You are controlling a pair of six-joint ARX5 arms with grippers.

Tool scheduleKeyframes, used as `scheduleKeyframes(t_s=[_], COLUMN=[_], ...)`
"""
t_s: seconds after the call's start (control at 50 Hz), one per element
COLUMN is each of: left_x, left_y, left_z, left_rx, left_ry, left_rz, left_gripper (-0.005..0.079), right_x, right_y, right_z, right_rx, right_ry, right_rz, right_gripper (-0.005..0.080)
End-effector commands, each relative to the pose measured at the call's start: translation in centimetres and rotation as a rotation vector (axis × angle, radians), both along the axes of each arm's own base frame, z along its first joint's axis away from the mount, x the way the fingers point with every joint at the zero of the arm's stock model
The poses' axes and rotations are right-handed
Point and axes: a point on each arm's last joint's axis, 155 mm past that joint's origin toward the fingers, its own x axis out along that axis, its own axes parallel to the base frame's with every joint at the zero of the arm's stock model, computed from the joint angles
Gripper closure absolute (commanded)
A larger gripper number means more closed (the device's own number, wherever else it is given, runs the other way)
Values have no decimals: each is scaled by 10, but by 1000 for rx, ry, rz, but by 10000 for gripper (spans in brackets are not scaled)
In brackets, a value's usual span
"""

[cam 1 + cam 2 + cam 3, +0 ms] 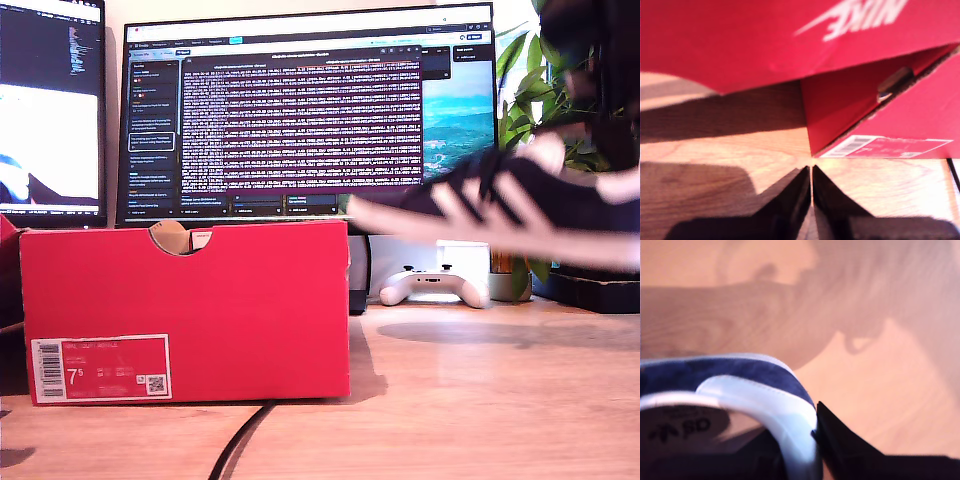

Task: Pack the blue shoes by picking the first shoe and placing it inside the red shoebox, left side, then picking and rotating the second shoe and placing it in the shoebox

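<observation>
Above the worktop [480, 400]: a blue shoe [500, 205] rode blurred in mid-air at the exterior view's right, its toe almost at the top right corner of the red shoebox [185, 310] on the exterior view's left.
Step in hand: judged the carry of a shoe toward the box; which shoe of the pair could not be told.
My second tool [812, 435]: clamped on the shoe's white heel rim, one dark finger outside it.
My first tool [811, 200]: jaws pressed together, empty, low over the wood near the box corner.
Next move: likely across and down into the box.
Views: only the first wrist view showed the lid's white logo; only the exterior view showed the shoe's stripes.
</observation>
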Motion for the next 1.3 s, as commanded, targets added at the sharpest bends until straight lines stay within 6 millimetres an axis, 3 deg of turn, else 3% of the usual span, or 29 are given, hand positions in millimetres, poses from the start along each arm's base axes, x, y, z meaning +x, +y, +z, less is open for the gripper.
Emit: scheduleKeyframes(t_s=[0.0, 0.26, 0.4, 0.62, 0.96, 1.28], left_x=[-8, -8, -8, -8, -11, 16], left_y=[1, 1, 1, 1, 2, 2], left_z=[-11, -11, -11, -11, -15, 27], left_rx=[12, 12, 12, 13, 18, -24], left_ry=[20, 20, 20, 22, 39, -153], left_rz=[-8, -8, -8, -8, -8, 32], left_gripper=[764, 764, 764, 764, 764, 764], right_x=[20, 69, 88, 96, 89, 88], right_y=[7, 53, 85, 135, 189, 206], right_z=[37, 117, 144, 175, 192, 189], right_rx=[-8, 99, 143, 95, 5, -68], right_ry=[-109, -405, -544, -706, -809, -824], right_rz=[116, 350, 496, 793, 1029, 1150], right_gripper=[765, 765, 765, 765, 765, 765])
